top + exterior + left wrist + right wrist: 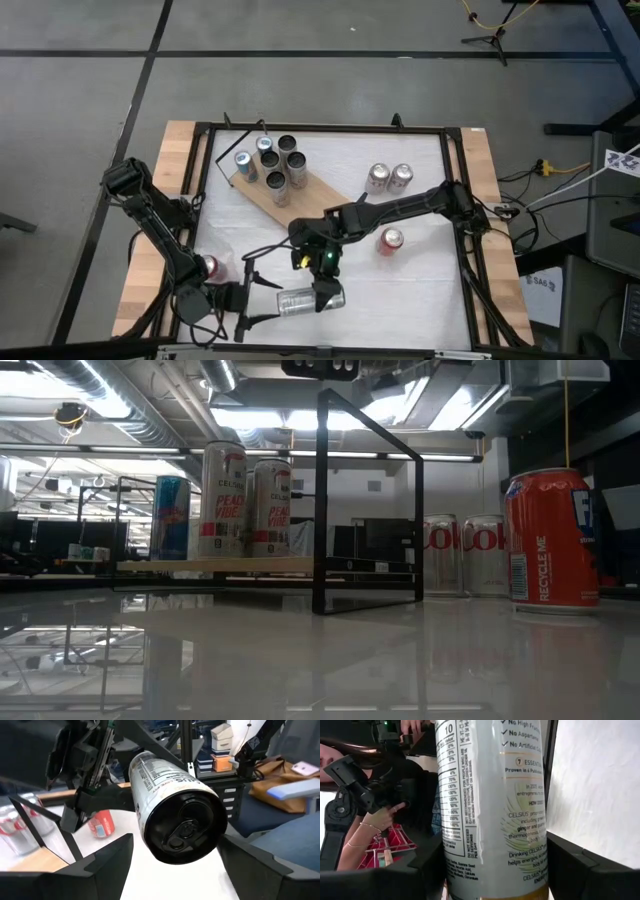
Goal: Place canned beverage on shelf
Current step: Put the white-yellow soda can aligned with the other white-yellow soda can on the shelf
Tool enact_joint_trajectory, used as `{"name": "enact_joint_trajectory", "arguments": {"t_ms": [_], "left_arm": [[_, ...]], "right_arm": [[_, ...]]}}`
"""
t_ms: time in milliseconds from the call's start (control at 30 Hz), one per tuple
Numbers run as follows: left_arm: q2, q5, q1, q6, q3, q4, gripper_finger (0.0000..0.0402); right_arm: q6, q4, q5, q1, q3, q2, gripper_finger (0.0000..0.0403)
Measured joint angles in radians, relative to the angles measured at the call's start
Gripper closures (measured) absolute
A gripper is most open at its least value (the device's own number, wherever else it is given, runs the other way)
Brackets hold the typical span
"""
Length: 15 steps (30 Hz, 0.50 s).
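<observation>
A white slim can [308,301] hangs on its side over the table's near edge, with only my right gripper shut on it. My left gripper [268,302] stands at its tab end [185,827], and my right gripper [328,297] reaches over its other half. The right wrist view shows the can's printed wall [495,795]. The shelf [262,190], a light wooden board in a black frame [370,510], lies at the far left and carries several upright cans [280,165]. The low view shows neither gripper. My left gripper is open at the can's tab end, its two fingers not yet gripping the side wall. The fingers come level from the table's left and lie along the can. The can points away from them, clear of the table. My right gripper pinches the can's side wall [455,855] between its two fingers, on the half away from the tab. The fingers come from the far side, slanting down, and lie across the can. The can lies level and lifted clear.
Two silver cans [390,178] stand at the far right and a red can [390,240] nearer the middle. Another red can [208,267] stands by my left arm. A person's hand [385,815] shows beyond the table.
</observation>
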Motion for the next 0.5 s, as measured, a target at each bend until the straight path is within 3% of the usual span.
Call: {"name": "enact_joint_trajectory", "arguments": {"t_ms": [167,500], "left_arm": [[0.0,-0.002,-0.005,0.105,0.0,0.002,0.0107],[0.0,-0.001,-0.001,0.1,0.0,0.002,0.0107]], "right_arm": [[0.0,0.002,0.004,0.0,0.0,0.0,0.0146],[0.0,0.0,0.007,0.0,0.0,0.0,0.0146]]}}
